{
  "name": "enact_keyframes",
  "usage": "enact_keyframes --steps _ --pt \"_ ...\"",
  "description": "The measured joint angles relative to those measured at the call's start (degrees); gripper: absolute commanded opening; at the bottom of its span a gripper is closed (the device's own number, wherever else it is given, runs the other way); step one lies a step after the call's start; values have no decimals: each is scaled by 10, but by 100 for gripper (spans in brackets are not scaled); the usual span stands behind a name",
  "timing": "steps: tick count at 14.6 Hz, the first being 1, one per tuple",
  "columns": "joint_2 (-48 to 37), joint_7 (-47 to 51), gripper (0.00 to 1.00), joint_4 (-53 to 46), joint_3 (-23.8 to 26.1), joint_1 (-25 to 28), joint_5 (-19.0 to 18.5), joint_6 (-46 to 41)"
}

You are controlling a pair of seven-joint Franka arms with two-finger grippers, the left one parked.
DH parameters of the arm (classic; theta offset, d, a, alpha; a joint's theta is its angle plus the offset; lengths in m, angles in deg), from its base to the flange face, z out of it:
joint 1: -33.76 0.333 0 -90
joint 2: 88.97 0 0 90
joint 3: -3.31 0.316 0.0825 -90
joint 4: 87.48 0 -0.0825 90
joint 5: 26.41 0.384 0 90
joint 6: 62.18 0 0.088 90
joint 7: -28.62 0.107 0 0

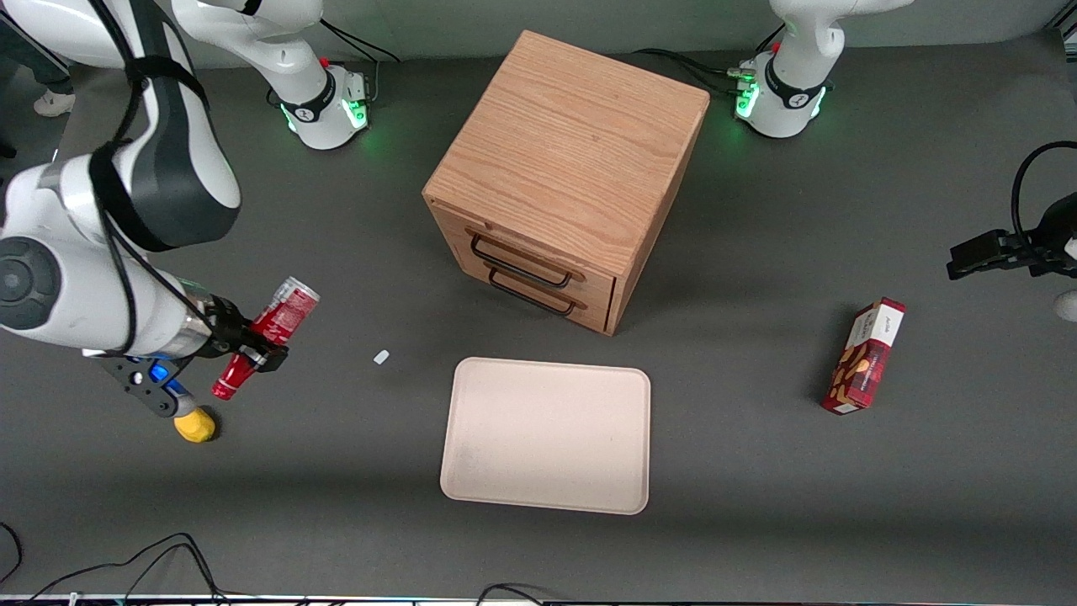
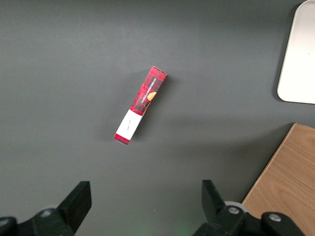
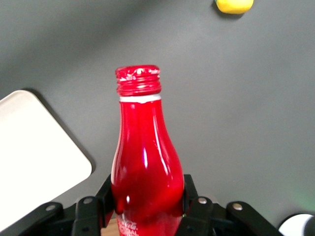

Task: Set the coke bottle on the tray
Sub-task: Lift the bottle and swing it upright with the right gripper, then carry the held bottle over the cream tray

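My gripper [image 1: 252, 347] is shut on the coke bottle [image 1: 267, 335], a slim red bottle with a silvery base and red cap. It holds the bottle tilted above the table at the working arm's end, cap end pointing down toward the front camera. In the right wrist view the black fingers [image 3: 193, 196] clamp the bottle's body [image 3: 145, 162] on both sides. The cream-beige tray [image 1: 547, 433] lies flat in front of the wooden cabinet, empty, sideways off from the gripper. A corner of the tray shows in the right wrist view [image 3: 34, 157] and in the left wrist view [image 2: 300, 59].
A wooden drawer cabinet [image 1: 568, 168] with two black handles stands in the table's middle. A red snack box [image 1: 865, 355] lies toward the parked arm's end. A yellow object [image 1: 194, 425] sits on the table close under the gripper. A small white scrap [image 1: 381, 357] lies between gripper and tray.
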Motion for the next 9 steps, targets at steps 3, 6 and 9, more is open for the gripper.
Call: enact_keyframes --steps 3,6,9 --pt "19 -24 0 -43 0 1 0 -19" --pt "75 -32 0 -98 4 17 2 -17" --pt "163 -33 0 -146 5 62 2 47"
